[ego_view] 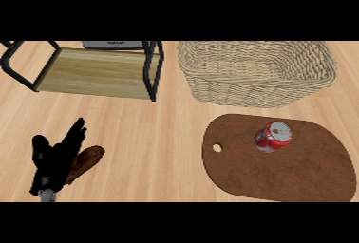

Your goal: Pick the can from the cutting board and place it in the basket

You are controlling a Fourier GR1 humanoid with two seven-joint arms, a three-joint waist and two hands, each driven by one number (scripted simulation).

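Left hand (pixel 54 159) open; can (pixel 272 136) upright.

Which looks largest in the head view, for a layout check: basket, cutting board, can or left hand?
1. Basket and cutting board: too alike to rank, and the basket is cut off at the top.
2. Left hand.
3. Can, smallest.

I see open counter (pixel 161 142) between the brown object beside my left hand (pixel 56 154) and the cutting board (pixel 280 166), nothing standing there. The can (pixel 273 136) stands apart from the basket (pixel 256 71) (its near wall is the barrier). The black-framed wooden rack (pixel 95 71) crowds the far left.
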